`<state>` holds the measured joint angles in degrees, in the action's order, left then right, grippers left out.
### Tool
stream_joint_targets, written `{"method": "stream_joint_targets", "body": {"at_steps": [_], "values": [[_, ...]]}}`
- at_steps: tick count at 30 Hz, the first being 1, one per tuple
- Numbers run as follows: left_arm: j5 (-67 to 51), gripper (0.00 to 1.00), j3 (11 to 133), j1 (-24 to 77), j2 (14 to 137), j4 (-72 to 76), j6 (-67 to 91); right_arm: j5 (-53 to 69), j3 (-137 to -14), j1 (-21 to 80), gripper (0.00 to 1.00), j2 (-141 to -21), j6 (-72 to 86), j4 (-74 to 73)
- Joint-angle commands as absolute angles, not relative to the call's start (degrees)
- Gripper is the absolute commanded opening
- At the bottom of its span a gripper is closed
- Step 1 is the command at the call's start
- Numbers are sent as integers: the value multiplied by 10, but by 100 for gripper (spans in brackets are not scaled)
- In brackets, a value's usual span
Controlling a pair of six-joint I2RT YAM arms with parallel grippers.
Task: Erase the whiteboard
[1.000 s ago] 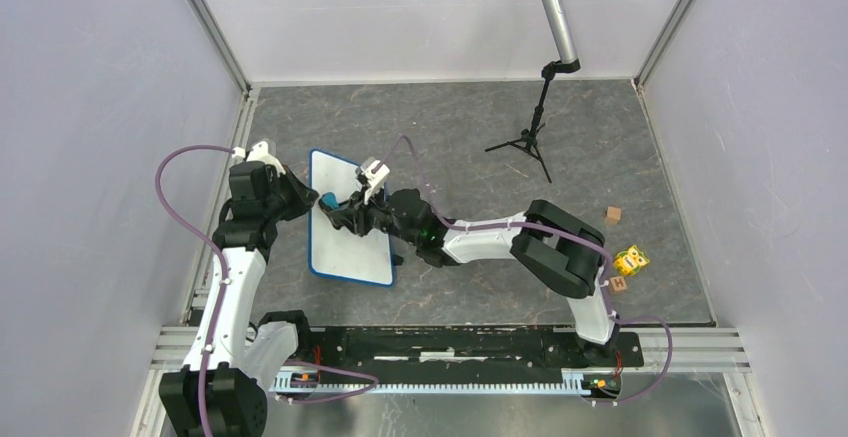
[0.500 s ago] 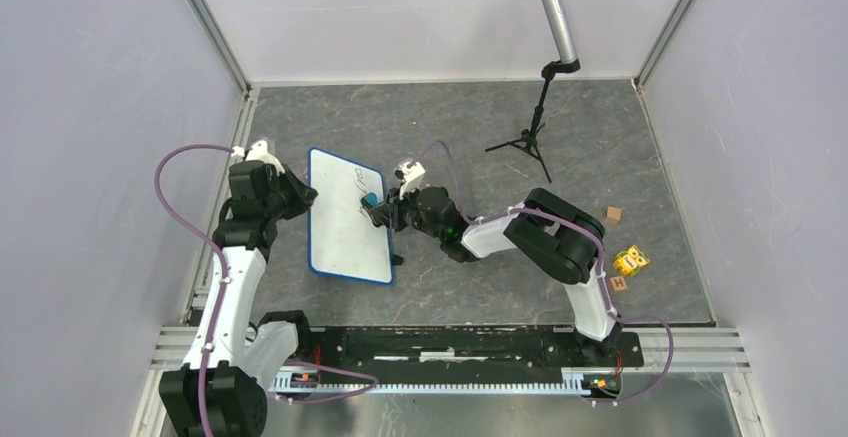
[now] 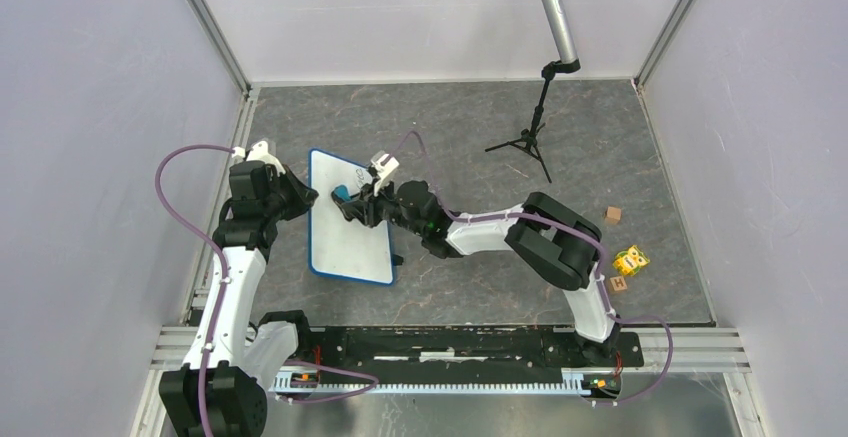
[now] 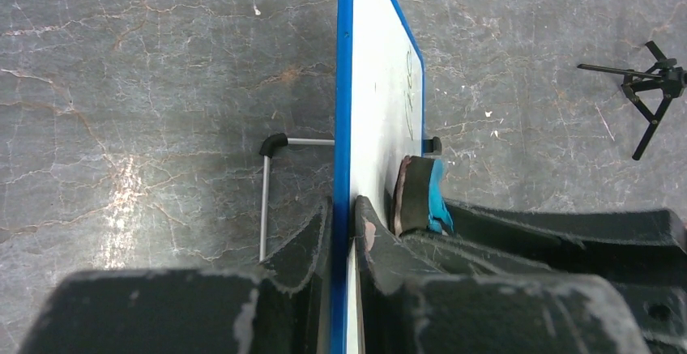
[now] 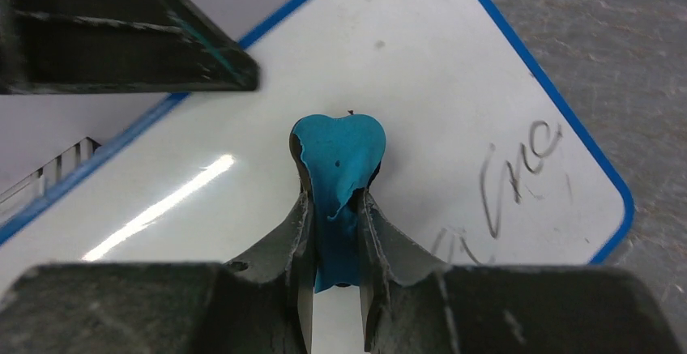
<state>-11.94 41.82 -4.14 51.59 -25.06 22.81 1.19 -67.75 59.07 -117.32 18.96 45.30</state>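
The whiteboard point(image 3: 352, 240) with its blue rim lies left of centre, and black handwriting point(image 5: 518, 164) remains near its far right corner. My left gripper point(image 3: 306, 198) is shut on the board's left edge. In the left wrist view its jaws point(image 4: 343, 208) pinch the blue rim point(image 4: 343, 87) edge-on. My right gripper point(image 3: 356, 206) is shut on a small blue eraser point(image 3: 341, 194). The eraser point(image 5: 336, 147) is pressed against the white face point(image 5: 421, 62), left of the writing. It also shows beside the board as a blue eraser point(image 4: 423, 196) in the left wrist view.
A microphone on a black tripod point(image 3: 530, 143) stands at the back right. Small wooden blocks point(image 3: 612, 214) and a yellow block point(image 3: 631, 258) lie at the right. A thin wire leg point(image 4: 266, 196) sticks out from under the board. Walls enclose the grey floor.
The right gripper swept the eraser across the board to the right, then back to the left, near the board's upper part. The left gripper has kept its hold on the edge.
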Motion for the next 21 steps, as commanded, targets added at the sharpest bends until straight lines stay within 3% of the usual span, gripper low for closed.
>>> {"method": "stream_joint_targets", "body": {"at_steps": [1,7,16,21], "values": [[-154,2,417,-31,518,-288,222,17,-613,555,6,-1214,255,474],[-156,2,417,-32,517,-288,222,51,-552,514,5,-1229,338,540],[-162,2,417,-32,524,-288,223,55,-661,584,6,-1175,243,465],[-161,2,417,-32,523,-288,223,73,-735,575,6,-1210,239,438]]}}
